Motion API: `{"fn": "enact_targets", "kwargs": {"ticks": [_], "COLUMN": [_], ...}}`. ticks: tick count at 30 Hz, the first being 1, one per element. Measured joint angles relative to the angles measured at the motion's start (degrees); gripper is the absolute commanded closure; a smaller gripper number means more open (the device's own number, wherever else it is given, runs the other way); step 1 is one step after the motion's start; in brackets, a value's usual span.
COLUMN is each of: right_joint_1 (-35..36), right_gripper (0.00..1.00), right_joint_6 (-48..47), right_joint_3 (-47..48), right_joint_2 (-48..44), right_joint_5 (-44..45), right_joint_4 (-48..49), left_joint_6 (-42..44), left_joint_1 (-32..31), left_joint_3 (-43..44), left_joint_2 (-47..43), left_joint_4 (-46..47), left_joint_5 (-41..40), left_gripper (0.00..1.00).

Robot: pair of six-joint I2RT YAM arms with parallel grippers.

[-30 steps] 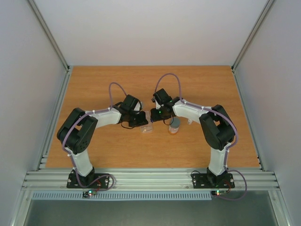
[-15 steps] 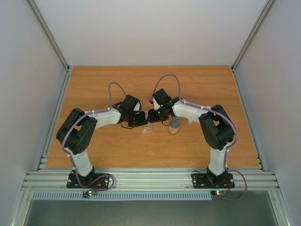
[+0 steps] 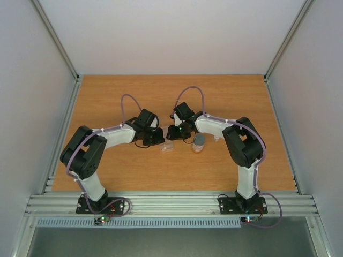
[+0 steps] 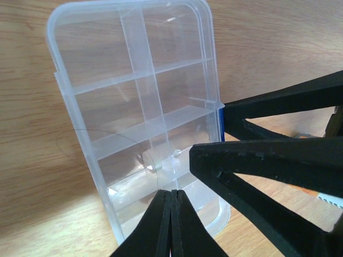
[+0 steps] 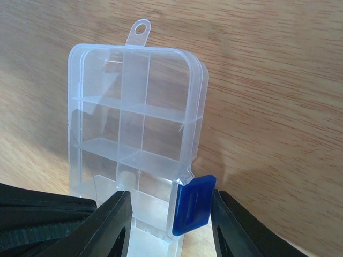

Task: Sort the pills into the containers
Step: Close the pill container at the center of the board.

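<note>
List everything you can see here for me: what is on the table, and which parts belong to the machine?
Pill box: one, clear plastic with divided cells, lying flat on the table between the two arms.
Latch: one, blue, on the pill box's long edge.
Bottle: one, grey cap over a brownish body, standing just right of the pill box.
Table: one, wood-coloured, under everything.
Left arm: one, white and black, reaching to the pill box, its jaws closed together at one end of it.
Right arm: one, white and black, reaching to the pill box, its jaws open on either side of the blue latch.
</note>
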Motion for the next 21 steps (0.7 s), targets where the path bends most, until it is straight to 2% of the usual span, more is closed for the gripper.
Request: {"fn": "enact_targets", "kwargs": {"ticks": [12, 21], "right_joint_1": [-0.44, -1.07], "right_gripper": [0.61, 0.68], "right_joint_6": [1.49, 2.73], "right_joint_3": [-0.81, -2.10], "right_joint_2": [1.05, 1.44], "right_joint_5": [-4.31, -7.06], "right_joint_4": [3.02, 5.79], "left_joint_6": [1.90, 3.04], "left_joint_1": [0.00, 0.00], "left_joint_3": [-0.90, -1.53], "left_joint_2": [-1.16, -1.25], "left_joint_4": [-0.85, 0.07], "left_joint_5": [-2.38, -2.36], "left_gripper": [1.00, 1.00]}}
